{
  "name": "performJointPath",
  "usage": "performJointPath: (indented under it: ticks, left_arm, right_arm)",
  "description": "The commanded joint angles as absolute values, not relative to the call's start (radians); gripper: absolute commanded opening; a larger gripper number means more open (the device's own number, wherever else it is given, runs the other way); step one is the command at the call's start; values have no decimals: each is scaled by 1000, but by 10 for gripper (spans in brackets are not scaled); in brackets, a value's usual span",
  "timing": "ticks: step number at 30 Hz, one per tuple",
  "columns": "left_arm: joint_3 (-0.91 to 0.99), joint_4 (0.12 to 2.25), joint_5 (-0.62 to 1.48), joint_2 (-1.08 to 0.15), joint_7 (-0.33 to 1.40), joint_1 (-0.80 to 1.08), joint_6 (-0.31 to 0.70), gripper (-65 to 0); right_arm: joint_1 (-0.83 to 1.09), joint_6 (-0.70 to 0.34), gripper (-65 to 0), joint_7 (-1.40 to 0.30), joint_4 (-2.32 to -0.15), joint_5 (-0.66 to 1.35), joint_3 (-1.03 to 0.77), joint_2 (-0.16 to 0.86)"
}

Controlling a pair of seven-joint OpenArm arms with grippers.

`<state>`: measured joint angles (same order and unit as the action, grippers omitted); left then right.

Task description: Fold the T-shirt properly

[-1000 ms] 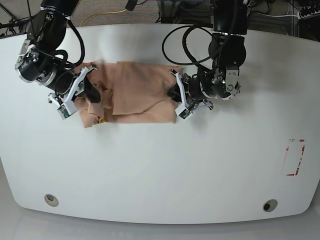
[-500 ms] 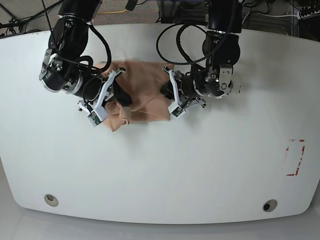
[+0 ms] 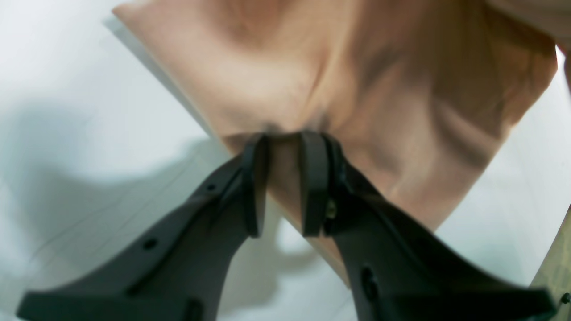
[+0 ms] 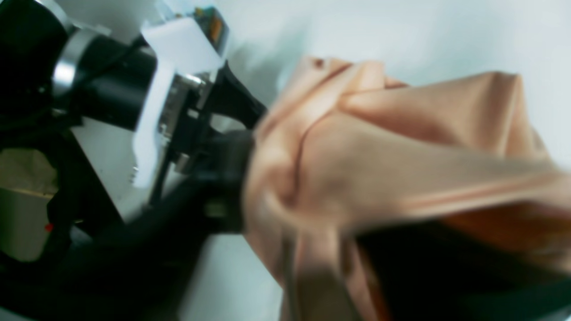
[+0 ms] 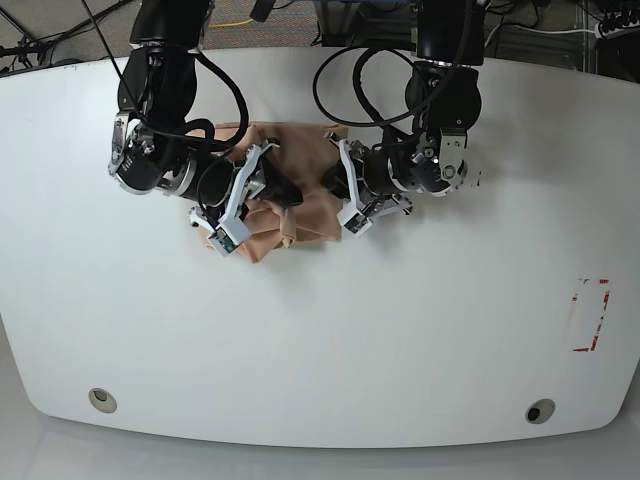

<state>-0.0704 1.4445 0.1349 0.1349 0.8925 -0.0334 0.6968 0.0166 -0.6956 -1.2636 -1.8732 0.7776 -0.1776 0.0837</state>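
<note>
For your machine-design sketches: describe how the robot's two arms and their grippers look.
Both arms have chunky black cylindrical joints with silver rings and looping black cables. The left gripper has matte black, flat-padded fingers on angled struts pierced with small holes. White brackets carry the right gripper, above a white table.

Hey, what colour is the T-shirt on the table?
Plain peach-pink; the T-shirt shows it best in the left wrist view.

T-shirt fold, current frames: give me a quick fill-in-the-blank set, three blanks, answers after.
1. The left claw is clamped on the ____ of the T-shirt.
2. The T-shirt's colour is ____.
3. In the base view, the T-shirt lies on a ____ table, between the two arms.

Missing words: edge; peach; white
</note>
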Motion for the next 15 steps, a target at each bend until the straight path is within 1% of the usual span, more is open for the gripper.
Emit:
performJointPath:
  ticks: [1,3,5,6,12,15]
  left_arm:
    - [-71,1455,130,139,903,-42,698,-543]
    - [-71,1455,131,139,903,-42,698,-543]
    - [-71,1452,131,139,903,-44,698,-543]
    - [-70,1454,133,139,903,-44,698,-542]
    - [-64,1460,137,139,903,-44,698,-542]
    - [-28,1494,163,145,903,-44,698,-542]
  right_arm:
    - [-1,-698,-238,-1242,-1867,796,-165,101]
    - [-1,-698,-119,-1242,-1868,796,-160,104]
    - [-2,-698,-17,-1242,-1868,796,-160,119]
    - [-2,-698,0,-1242,-1870,800,-160,124]
    - [7,-698,0,-1242,-1971,805,-165,179]
    - [24,-698,0,-1244,-1992,805,-213,197]
